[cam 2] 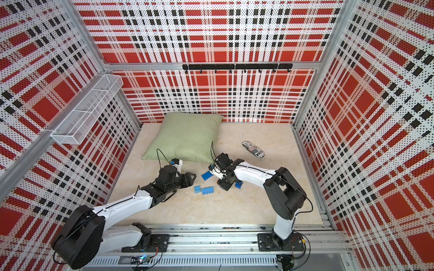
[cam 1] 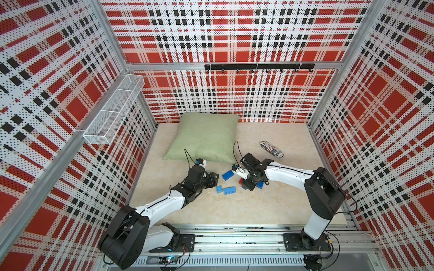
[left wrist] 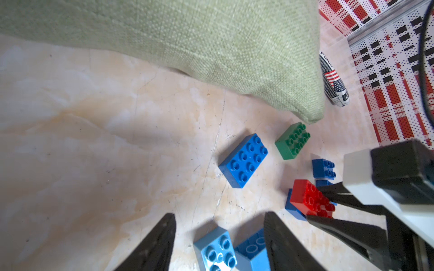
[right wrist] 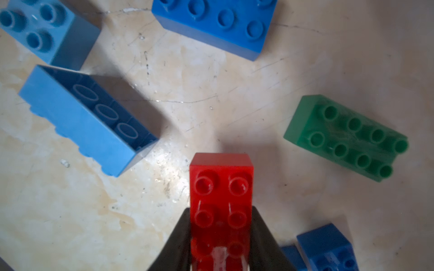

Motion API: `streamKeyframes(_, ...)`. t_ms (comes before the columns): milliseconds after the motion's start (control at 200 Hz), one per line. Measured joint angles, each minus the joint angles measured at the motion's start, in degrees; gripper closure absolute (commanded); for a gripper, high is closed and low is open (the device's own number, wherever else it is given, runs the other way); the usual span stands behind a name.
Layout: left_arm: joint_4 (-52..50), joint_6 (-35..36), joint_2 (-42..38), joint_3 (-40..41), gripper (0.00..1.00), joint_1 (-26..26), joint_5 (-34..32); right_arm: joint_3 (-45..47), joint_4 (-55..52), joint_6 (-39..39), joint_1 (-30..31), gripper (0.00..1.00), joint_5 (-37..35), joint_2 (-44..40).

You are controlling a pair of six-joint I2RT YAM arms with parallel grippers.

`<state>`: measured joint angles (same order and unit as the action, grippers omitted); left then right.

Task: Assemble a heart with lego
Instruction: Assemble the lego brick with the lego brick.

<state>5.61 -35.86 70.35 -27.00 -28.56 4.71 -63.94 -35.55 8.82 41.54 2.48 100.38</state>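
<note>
Red plastic is what the right hand [right wrist: 220, 208] is clamped on: the red brick [right wrist: 220, 183] is gripped by its rear end, with less than half of its length sticking out beyond the fingertips. In the left wrist view it is seen over a dark blue brick [left wrist: 291, 208], though whether the two are pressed together cannot be told. The left hand [left wrist: 219, 214] is held part-open and empty above the light blue two-by-two brick [left wrist: 216, 248].

No heart is formed yet. The rest of the lego is scattered on the marbled desk [cam 1: 234, 211] in front of the green pillow [cam 1: 206, 136]: a blue eight-stud brick [left wrist: 244, 160], a green brick [left wrist: 292, 140], a small dark blue brick [left wrist: 323, 167] and a light blue brick tipped on its side [right wrist: 87, 119].

With such an end grip, the red brick is likely to be levered askew when pushed down, and studs could be missed. The brick beneath is steadied by nothing and may be skidded across the smooth desk. The tipped brick must be righted before it can be joined.

On the newsprint-patterned roll [cam 1: 271, 149], "Place" can be read beside an American flag. No brand is legible on the bricks.
</note>
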Motion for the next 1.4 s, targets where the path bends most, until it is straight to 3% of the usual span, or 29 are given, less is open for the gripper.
streamKeyframes(376,0.8,0.0,0.3,0.0,0.35,0.0,1.0,3.5,5.2,-4.9,3.8,0.71,-2.9,-1.8)
streamKeyframes(676,1.5,-0.2,0.4,0.0,0.35,0.0,1.4,2.8,7.4,-6.6,3.8,0.73,1.5,-0.2)
streamKeyframes(1162,1.7,-0.9,0.4,0.0,0.35,0.0,1.9,2.4,2.3,-8.5,5.0,0.72,-4.1,-4.0)
streamKeyframes(1403,1.7,-1.2,0.2,0.0,0.35,0.0,2.0,6.6,3.5,-8.8,5.2,0.73,-4.3,-6.7)
